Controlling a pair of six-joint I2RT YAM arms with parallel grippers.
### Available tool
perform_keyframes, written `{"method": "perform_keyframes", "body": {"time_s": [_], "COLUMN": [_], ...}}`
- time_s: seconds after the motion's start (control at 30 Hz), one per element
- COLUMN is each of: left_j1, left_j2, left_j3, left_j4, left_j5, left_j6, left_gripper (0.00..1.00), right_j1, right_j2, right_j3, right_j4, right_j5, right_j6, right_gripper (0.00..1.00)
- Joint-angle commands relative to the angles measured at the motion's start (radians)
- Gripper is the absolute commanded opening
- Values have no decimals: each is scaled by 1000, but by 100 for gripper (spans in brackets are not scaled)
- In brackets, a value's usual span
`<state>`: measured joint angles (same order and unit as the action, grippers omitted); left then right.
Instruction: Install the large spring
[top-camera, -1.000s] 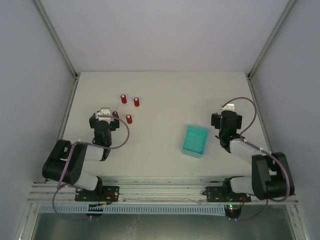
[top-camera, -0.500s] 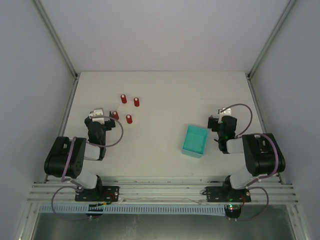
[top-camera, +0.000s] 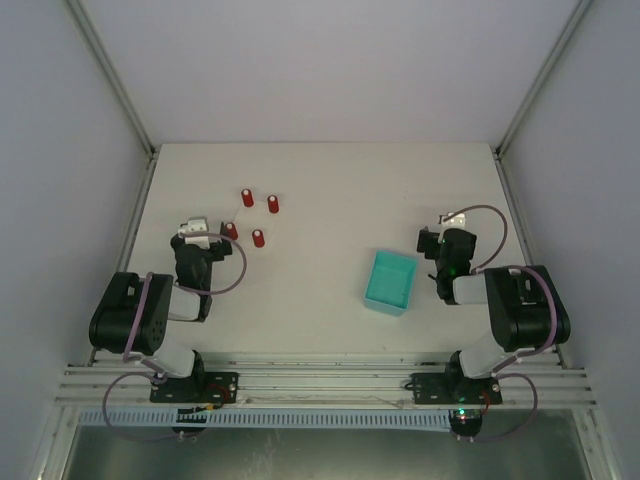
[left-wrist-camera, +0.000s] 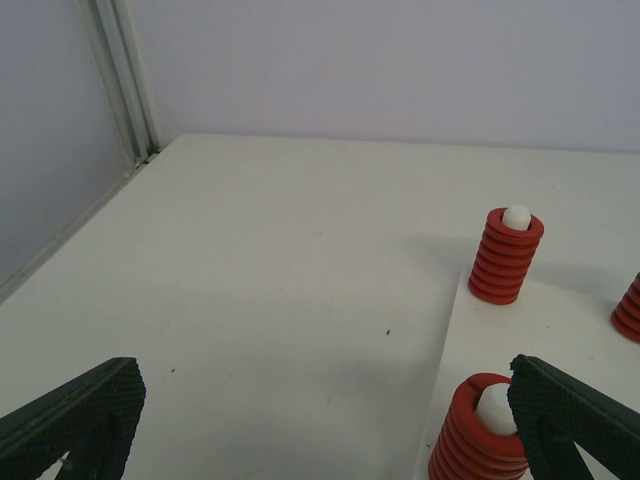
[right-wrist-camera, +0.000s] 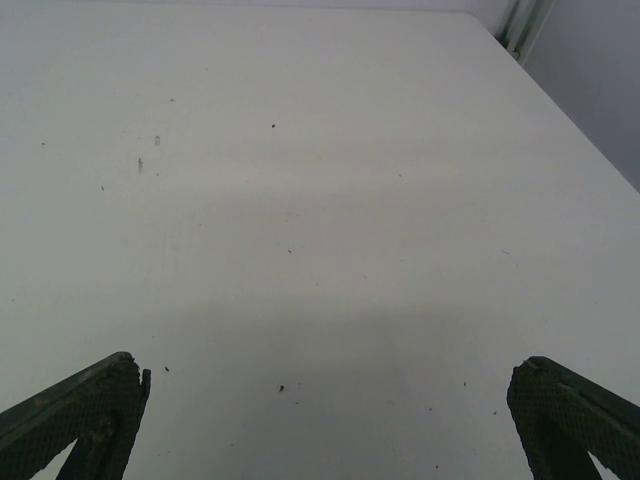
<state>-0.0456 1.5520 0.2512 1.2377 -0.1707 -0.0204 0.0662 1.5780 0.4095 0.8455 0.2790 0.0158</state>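
Observation:
Four red springs stand on white pegs at the left of the table; the top view shows them at the back left (top-camera: 247, 197), back right (top-camera: 273, 204), front right (top-camera: 258, 238) and front left (top-camera: 231, 230). In the left wrist view three show on a white base plate (left-wrist-camera: 560, 330): one near (left-wrist-camera: 482, 430), one farther (left-wrist-camera: 505, 257), one at the right edge (left-wrist-camera: 630, 305). My left gripper (top-camera: 203, 238) (left-wrist-camera: 320, 440) is open and empty, its right finger (left-wrist-camera: 570, 415) beside the near spring. My right gripper (top-camera: 447, 240) (right-wrist-camera: 320, 440) is open and empty over bare table.
A teal bin (top-camera: 390, 282) sits on the table just left of my right gripper. Grey walls with metal corner posts (left-wrist-camera: 125, 85) close in the white table on three sides.
Both arms have moved only slightly. My left gripper shifted left and now sits just left of the springs. My right gripper drew back slightly beside the bin.

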Motion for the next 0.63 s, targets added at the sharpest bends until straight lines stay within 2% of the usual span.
{"method": "perform_keyframes", "body": {"time_s": [0.0, 0.6], "left_j1": [6, 18], "left_j2": [2, 4], "left_j3": [-1, 5], "left_j4": [42, 28], "left_j5": [23, 51], "left_j6": [-10, -16], "left_gripper": [99, 99], "right_j1": [-5, -6], "right_j2": [-4, -3], "right_j3": [17, 17], "right_j4": [12, 13], "right_j5": [17, 19], "right_j6": [9, 10], "right_gripper": [99, 99]}}
